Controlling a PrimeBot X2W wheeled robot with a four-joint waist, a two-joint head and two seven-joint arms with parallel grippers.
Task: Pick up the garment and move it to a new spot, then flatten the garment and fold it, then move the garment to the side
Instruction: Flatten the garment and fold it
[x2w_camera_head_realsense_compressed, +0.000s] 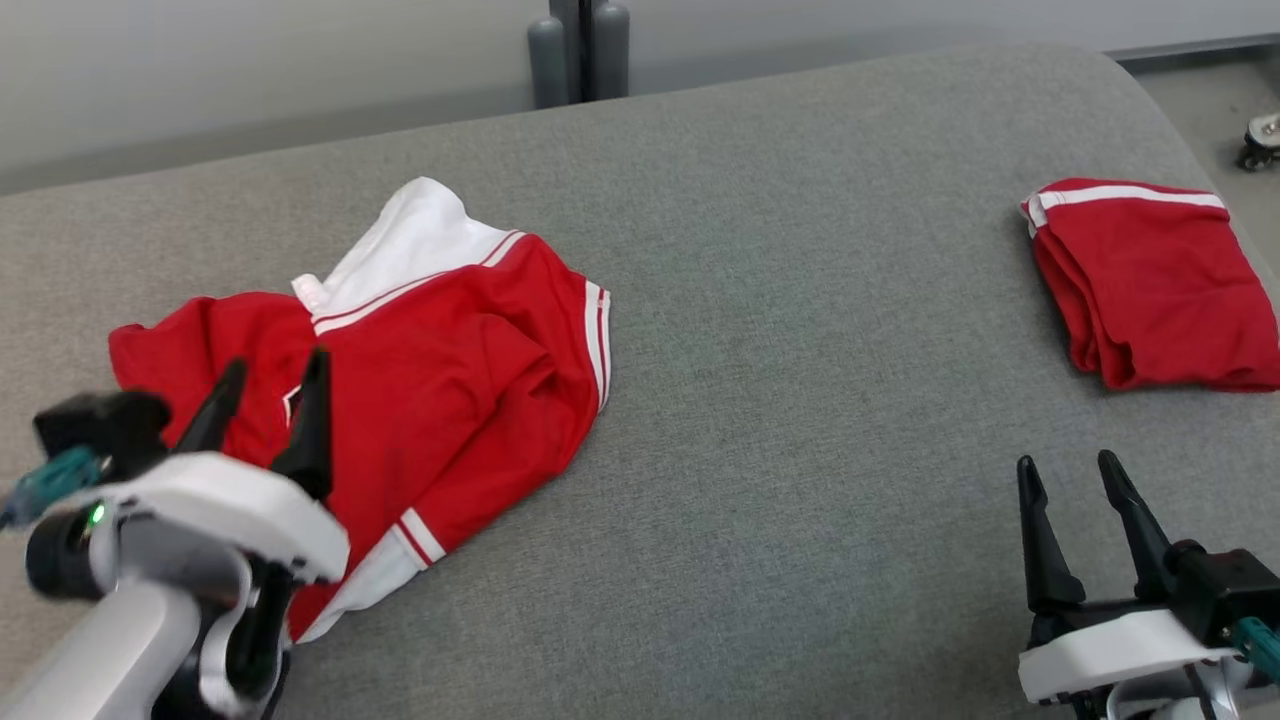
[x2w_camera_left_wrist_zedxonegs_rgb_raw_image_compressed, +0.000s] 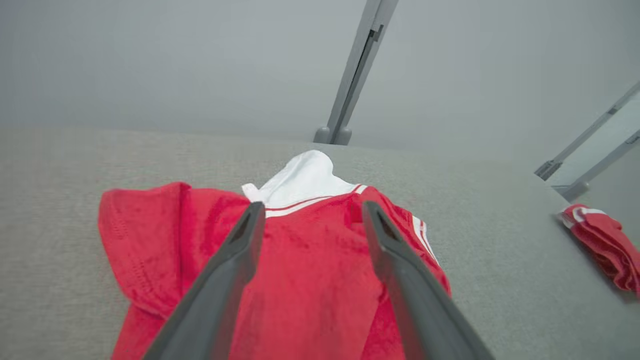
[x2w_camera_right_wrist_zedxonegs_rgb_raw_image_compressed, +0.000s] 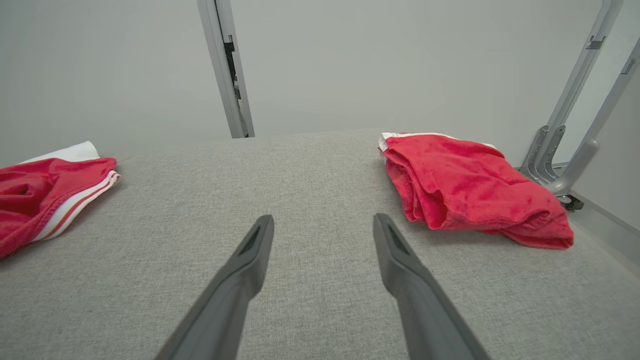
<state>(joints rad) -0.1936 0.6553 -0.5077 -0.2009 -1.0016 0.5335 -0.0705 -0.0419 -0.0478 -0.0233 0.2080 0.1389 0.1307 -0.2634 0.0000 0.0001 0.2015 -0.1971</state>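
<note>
**Left gripper (x2w_camera_head_realsense_compressed: 279, 360) spread over crumpled red jersey (x2w_camera_head_realsense_compressed: 460, 340)**

Head view: left gripper sits lowest-left, closest to the lens. Its fingers are apart w/ nothing pinched, and the tips overlap the jersey's near-left part. Jersey lies bunched on the left half of the grey fabric table top (x2w_camera_head_realsense_compressed: 800, 420), white panel toward the far edge, striped hem toward the middle. Right gripper (x2w_camera_head_realsense_compressed: 1066, 460) is at lower right, fingers apart & empty, over bare top, well apart from the jersey. Folded red garment (x2w_camera_head_realsense_compressed: 1160, 290) lies by the right edge, near the rounded far corner. A wide bare strip runs btwn the two garments. Grey post (x2w_camera_head_realsense_compressed: 580, 50) stands behind the far edge; a caster (x2w_camera_head_realsense_compressed: 1262, 140) sits on the floor past the right corner.

Left wrist view: adds the close look. Both fingers (x2w_camera_left_wrist_zedxonegs_rgb_raw_image_compressed: 225, 280) are splayed, and red cloth (x2w_camera_left_wrist_zedxonegs_rgb_raw_image_compressed: 310, 260) fills the gap & spreads past each side. Can't tell if the tips touch it. Bare top lies left & right of it.

Right wrist view: fingers (x2w_camera_right_wrist_zedxonegs_rgb_raw_image_compressed: 235, 285) are splayed over bare grey. Jersey's hem (x2w_camera_right_wrist_zedxonegs_rgb_raw_image_compressed: 75, 200) is at the left margin, folded garment (x2w_camera_right_wrist_zedxonegs_rgb_raw_image_compressed: 465, 185) ahead-right, near. Metal frame legs (x2w_camera_right_wrist_zedxonegs_rgb_raw_image_compressed: 565, 125) stand beyond the right edge.
</note>
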